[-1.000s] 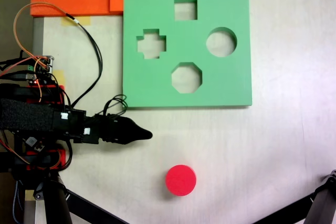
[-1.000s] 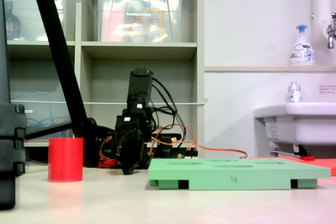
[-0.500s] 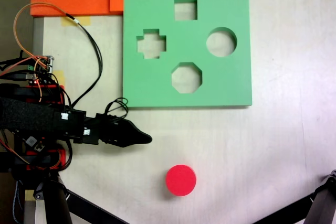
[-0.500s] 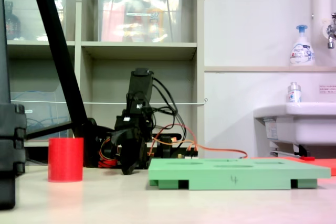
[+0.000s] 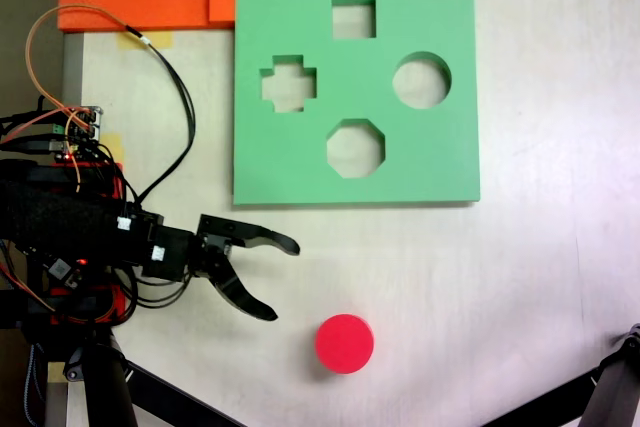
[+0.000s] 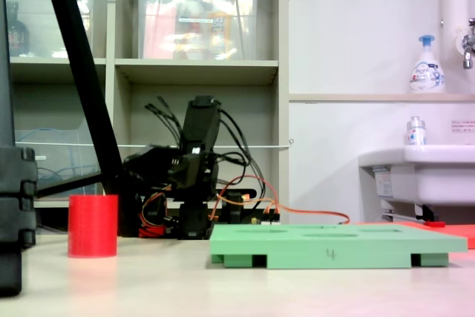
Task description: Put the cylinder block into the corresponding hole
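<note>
Item: red cylinder block, not yet picked up; round hole empty.
The block is seen standing on the worktop, well apart from the green board. The gripper is held near it, jaws partly open, nothing grasped; pickup, carry and insertion are all left.
</note>
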Action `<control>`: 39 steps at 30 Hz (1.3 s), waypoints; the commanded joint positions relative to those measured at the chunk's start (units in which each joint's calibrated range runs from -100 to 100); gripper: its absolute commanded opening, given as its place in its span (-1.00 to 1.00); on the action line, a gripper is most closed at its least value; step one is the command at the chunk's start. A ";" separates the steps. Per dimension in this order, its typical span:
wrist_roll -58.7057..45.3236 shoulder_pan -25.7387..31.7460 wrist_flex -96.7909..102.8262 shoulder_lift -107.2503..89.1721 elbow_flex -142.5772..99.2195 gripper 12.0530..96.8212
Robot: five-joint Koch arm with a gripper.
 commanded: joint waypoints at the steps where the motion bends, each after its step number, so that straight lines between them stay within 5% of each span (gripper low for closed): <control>1: 3.71 0.10 6.93 -0.55 -1.18 -0.06; 16: 3.81 -0.93 7.22 7.97 -1.18 -0.06; 26: 3.81 -1.56 19.64 31.86 4.71 0.75; 32: 3.86 -2.78 47.76 69.01 11.98 0.77; 39: 3.81 -3.81 48.24 82.41 20.26 0.77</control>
